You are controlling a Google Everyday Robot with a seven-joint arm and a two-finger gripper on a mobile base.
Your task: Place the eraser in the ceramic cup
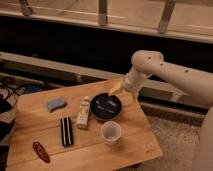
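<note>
While the white arm [175,75] reaches in from the right, its gripper [116,89] hangs over the far edge of the wooden table [135,145], well above the back rim of the black bowl [106,106]. The gripper is spread open. The eraser [56,103], a small blue-grey block, lies flat on bare wood in the left part of the table toward the far side, well apart from the gripper and touching nothing else. Between it and the bowl lies a white tube [84,112], running from near to far, with its far end just beside the bowl's left rim. The ceramic cup [111,132] stands upright in front of the bowl and close to it, though apart from it, its mouth facing up and its inside pale. To the left of the cup, in front of the tube, a long black bar [66,131] with a pale stripe lies lengthwise. Farther left, near the front corner, rests a reddish-brown oval [41,151], set at a slant. Behind the table runs a dark ledge, and above it stand railing posts [102,12].
</note>
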